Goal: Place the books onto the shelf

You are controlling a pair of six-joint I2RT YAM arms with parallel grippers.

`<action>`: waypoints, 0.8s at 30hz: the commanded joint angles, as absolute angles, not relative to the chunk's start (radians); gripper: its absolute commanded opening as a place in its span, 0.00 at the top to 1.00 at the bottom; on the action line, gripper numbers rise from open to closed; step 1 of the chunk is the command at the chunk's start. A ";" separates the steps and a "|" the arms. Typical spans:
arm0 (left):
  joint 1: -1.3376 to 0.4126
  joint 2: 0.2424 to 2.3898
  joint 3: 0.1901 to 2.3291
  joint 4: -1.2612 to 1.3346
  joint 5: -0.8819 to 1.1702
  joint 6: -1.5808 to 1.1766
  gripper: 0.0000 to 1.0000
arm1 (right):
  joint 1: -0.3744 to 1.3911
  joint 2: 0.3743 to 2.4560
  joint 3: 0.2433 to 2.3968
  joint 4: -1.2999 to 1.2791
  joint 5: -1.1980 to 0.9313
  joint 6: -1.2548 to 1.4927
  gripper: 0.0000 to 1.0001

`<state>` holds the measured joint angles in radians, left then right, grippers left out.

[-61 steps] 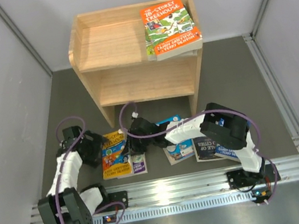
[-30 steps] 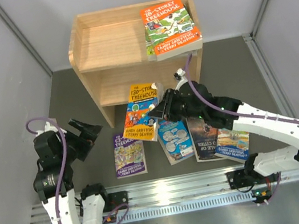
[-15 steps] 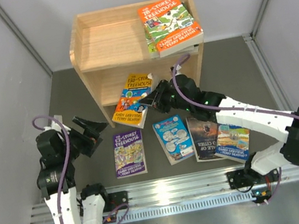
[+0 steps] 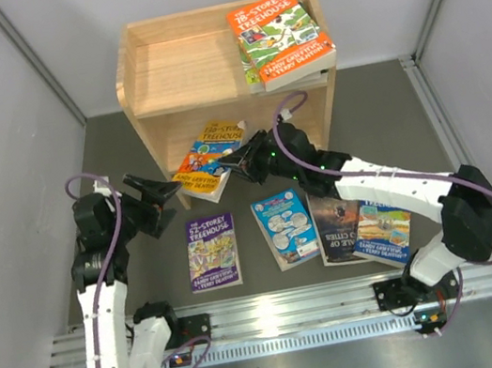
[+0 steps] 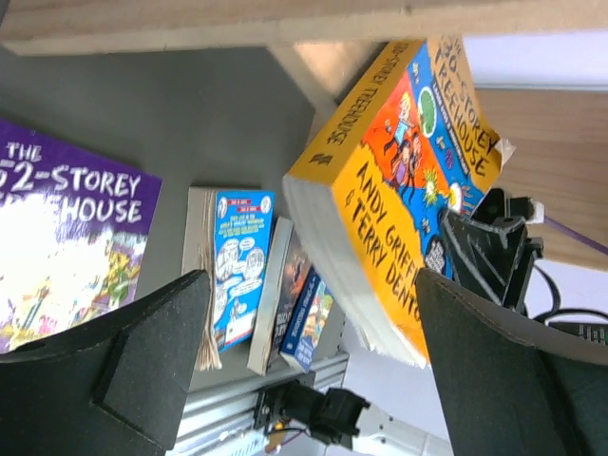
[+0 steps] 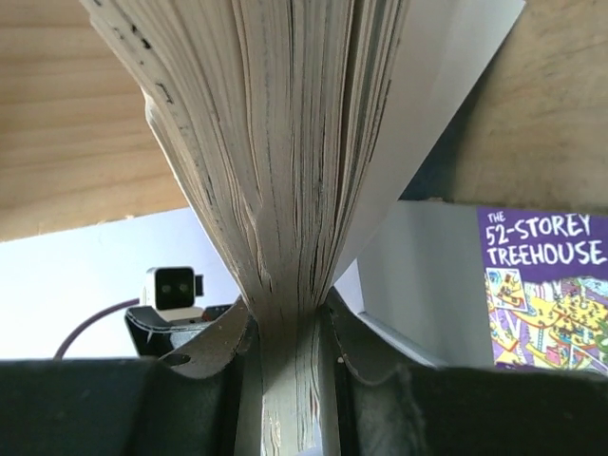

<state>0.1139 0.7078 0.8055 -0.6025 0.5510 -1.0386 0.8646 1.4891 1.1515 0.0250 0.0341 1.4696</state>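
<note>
My right gripper (image 4: 248,160) is shut on the page edge of a yellow-orange book (image 4: 211,157), which hangs tilted at the front of the wooden shelf's (image 4: 134,78) lower tier. The right wrist view shows the pages (image 6: 285,180) pinched between the fingers (image 6: 217,344). My left gripper (image 4: 158,193) stands open and empty just left of that book (image 5: 380,199), apart from it. A stack topped by an orange-green book (image 4: 282,36) lies on the shelf's top right. On the floor lie a purple book (image 4: 212,252), a blue one (image 4: 285,228) and a dark one (image 4: 336,225).
A further book (image 4: 384,234) lies on the floor partly under the right arm. Grey walls close in both sides. The metal rail (image 4: 287,308) with the arm bases runs along the near edge. The shelf's left leg (image 4: 172,183) stands just behind the left gripper.
The right arm has carried the yellow-orange book up to the shelf's lower opening. The left gripper has risen and swung slightly right toward the book, still open.
</note>
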 commanded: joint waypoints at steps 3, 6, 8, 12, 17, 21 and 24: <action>0.003 0.805 0.805 -0.396 0.434 -1.115 0.07 | 0.825 1.532 1.181 0.241 -0.032 1.555 1.00; -0.092 0.863 0.811 -0.353 0.359 -1.132 0.09 | 0.816 1.560 1.203 0.253 -0.055 1.566 1.00; -0.143 0.894 0.813 -0.336 0.309 -1.144 0.12 | 0.815 1.575 1.215 0.256 -0.069 1.574 1.00; -0.198 0.904 0.815 -0.331 0.212 -1.175 0.29 | 0.811 1.598 1.221 0.279 -0.110 1.585 1.00; -0.227 0.907 0.830 -0.333 0.140 -1.198 0.61 | 0.810 1.609 1.203 0.314 -0.156 1.592 1.00; -0.247 0.953 0.851 -0.333 0.126 -1.192 0.61 | 0.808 1.614 1.198 0.334 -0.189 1.598 1.00; -0.276 0.974 0.864 -0.331 0.097 -1.200 0.55 | 0.808 1.608 1.193 0.342 -0.207 1.601 1.00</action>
<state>-0.2466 0.9413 0.8387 -0.3454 0.1612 -1.2030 0.7902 1.6264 1.1542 0.1940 -0.0891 1.5562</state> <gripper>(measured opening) 0.432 0.206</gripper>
